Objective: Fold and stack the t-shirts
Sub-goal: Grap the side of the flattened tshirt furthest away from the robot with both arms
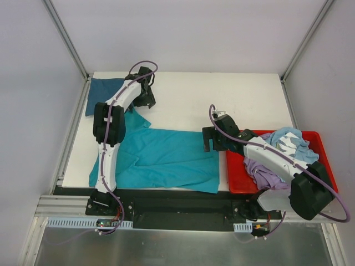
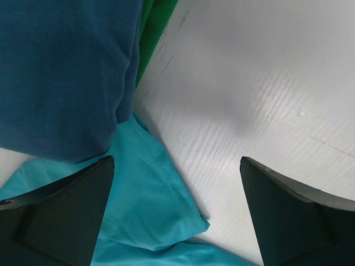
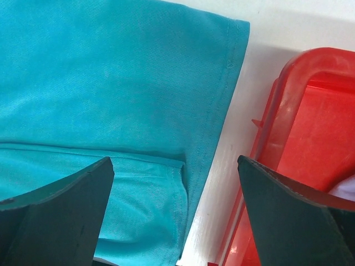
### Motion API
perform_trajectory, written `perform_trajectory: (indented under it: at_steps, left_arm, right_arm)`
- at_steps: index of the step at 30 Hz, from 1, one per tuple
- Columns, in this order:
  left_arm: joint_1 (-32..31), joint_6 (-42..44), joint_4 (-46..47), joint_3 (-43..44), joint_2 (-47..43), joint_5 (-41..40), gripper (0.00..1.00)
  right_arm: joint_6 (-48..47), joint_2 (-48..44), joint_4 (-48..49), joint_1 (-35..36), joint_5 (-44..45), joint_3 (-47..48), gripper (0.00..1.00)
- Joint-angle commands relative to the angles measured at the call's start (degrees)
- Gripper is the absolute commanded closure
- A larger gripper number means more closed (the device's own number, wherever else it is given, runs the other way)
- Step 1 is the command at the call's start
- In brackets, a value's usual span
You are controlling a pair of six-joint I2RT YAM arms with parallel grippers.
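Observation:
A teal t-shirt (image 1: 161,158) lies spread across the near part of the table, one sleeve (image 2: 150,194) reaching toward the back left. Behind it rests a folded dark blue t-shirt (image 1: 102,94) with a green one (image 2: 155,22) showing under its edge. My left gripper (image 1: 145,98) hovers open over the teal sleeve's tip, beside the dark blue shirt (image 2: 66,72). My right gripper (image 1: 208,138) hangs open over the teal shirt's right hem (image 3: 211,127), next to the bin. Nothing sits between either pair of fingers.
A red bin (image 1: 319,160) stands at the right edge, its rim (image 3: 272,127) close to the teal hem. It holds a lavender shirt (image 1: 266,172) and a light blue one with white stripes (image 1: 288,141). Bare white table (image 1: 222,94) stretches behind the teal shirt.

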Motion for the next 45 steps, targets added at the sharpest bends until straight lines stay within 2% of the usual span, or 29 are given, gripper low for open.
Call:
perform_trajectory:
  at_steps: [1, 9, 14, 18, 23, 27, 29, 32, 43, 45]
  left_arm:
    - [-0.31, -2.32, -1.67, 1.76, 2.17, -1.75, 0.06]
    - [-0.31, -2.50, -1.75, 1.59, 4.20, -2.98, 0.13]
    - [-0.31, -2.85, -2.10, 0.80, 4.64, -4.65, 0.23]
    - [0.13, -9.42, -4.47, -4.64, 2.19, -4.05, 0.25]
    - [1.01, -13.48, -4.39, -11.41, -1.16, -3.33, 0.33]
    - [1.54, -13.49, -4.48, -11.69, -1.43, -2.72, 0.46]
    - [1.63, -13.23, -4.48, -11.16, -1.16, -2.72, 0.48]
    - [2.24, -12.87, -4.39, -11.07, -0.99, -1.58, 0.60]
    - [2.59, -14.19, -3.95, -13.35, -2.65, -2.19, 0.74]
    - [2.51, -14.72, -3.51, -14.32, -3.18, -2.63, 0.83]
  right_arm:
    - [-0.32, 0.54, 0.33, -0.69, -0.54, -0.67, 0.04]
    - [-0.32, 0.63, 0.50, -1.22, -0.71, -1.29, 0.04]
    - [-0.24, 0.98, 0.50, -1.57, -0.71, -1.29, 0.03]
    - [-0.06, 1.59, 0.68, -1.84, -0.19, -1.29, 0.03]
    - [0.03, 2.56, 0.77, -2.19, -0.54, -1.29, 0.03]
    - [0.73, 3.26, 1.03, -2.28, -0.97, -1.20, 0.03]
    - [0.73, 2.83, 1.03, -2.45, -1.15, -1.29, 0.02]
    - [1.08, 1.95, 0.68, -2.72, -0.80, -1.64, 0.02]
    - [1.70, -0.86, 0.59, -3.68, 0.61, -3.04, 0.02]
    - [1.87, -1.04, 0.59, -3.86, 0.69, -3.22, 0.02]
